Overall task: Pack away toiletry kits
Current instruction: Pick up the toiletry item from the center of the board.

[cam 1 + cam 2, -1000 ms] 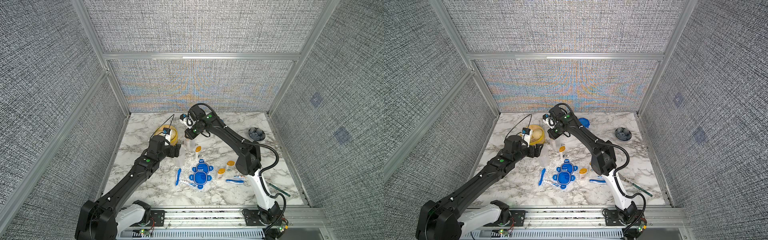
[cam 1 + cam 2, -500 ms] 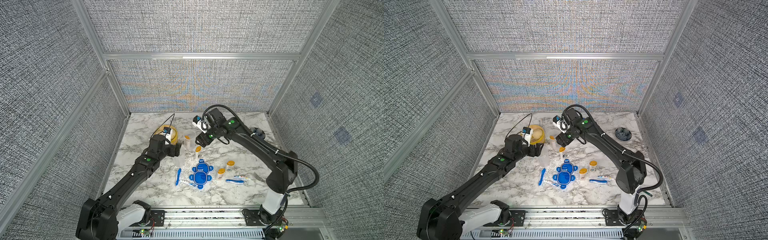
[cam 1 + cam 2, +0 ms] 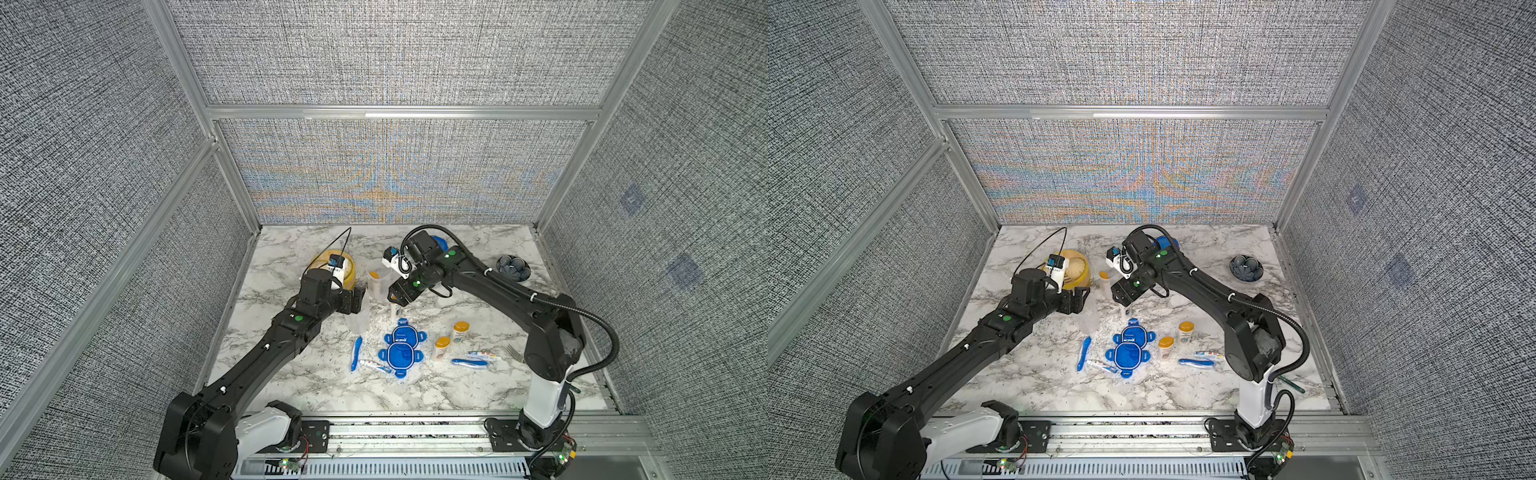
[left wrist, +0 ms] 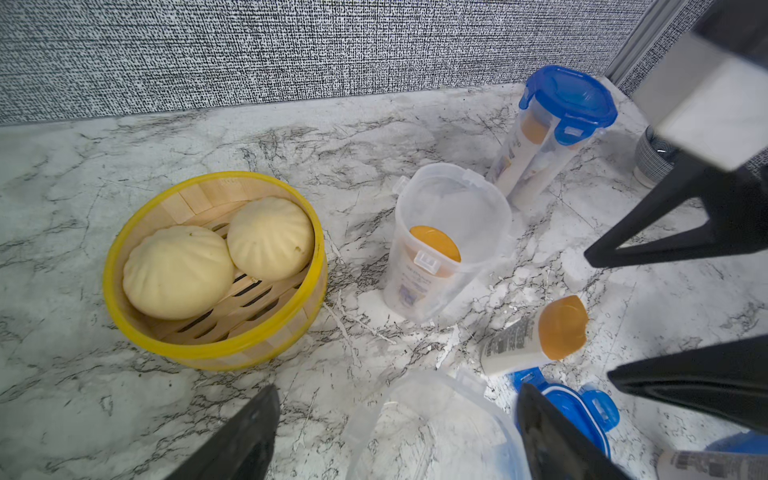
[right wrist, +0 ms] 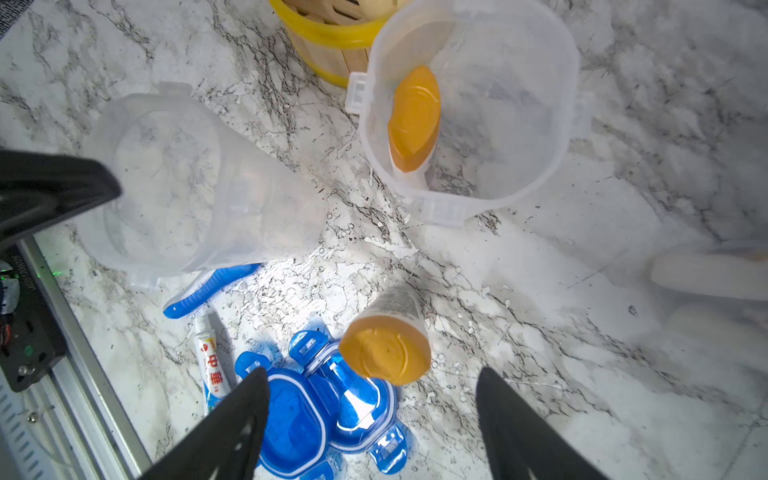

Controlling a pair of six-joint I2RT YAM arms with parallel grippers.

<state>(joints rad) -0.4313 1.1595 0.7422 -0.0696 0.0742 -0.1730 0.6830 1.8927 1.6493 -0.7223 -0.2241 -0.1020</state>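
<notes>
My right gripper (image 5: 372,376) hangs open just above an upright white bottle with an orange cap (image 5: 384,347), touching nothing. Beside it a clear open tub (image 5: 469,108) holds another such bottle (image 5: 413,120). My left gripper (image 4: 397,419) is open, and an empty clear tub (image 4: 428,419) stands between its fingers. In both top views two blue clip lids (image 3: 401,347) lie in front, with a blue toothbrush (image 3: 355,353) and a toothpaste tube (image 3: 374,365) to their left. Two more bottles (image 3: 451,338), a toothbrush (image 3: 471,362) and a tube (image 3: 482,354) lie to their right. A lidded, packed tub (image 4: 557,124) stands at the back.
A yellow bamboo steamer (image 4: 216,270) with two buns sits just behind my left gripper. A dark patterned bowl (image 3: 513,266) stands at the back right. A fork (image 3: 515,353) lies near the right arm's base. Fabric walls close in three sides.
My right gripper has opened and left a bottle in the open tub. It then drew back toward the front, over the standing bottle, its elbow swinging right. The left arm has stayed put.
</notes>
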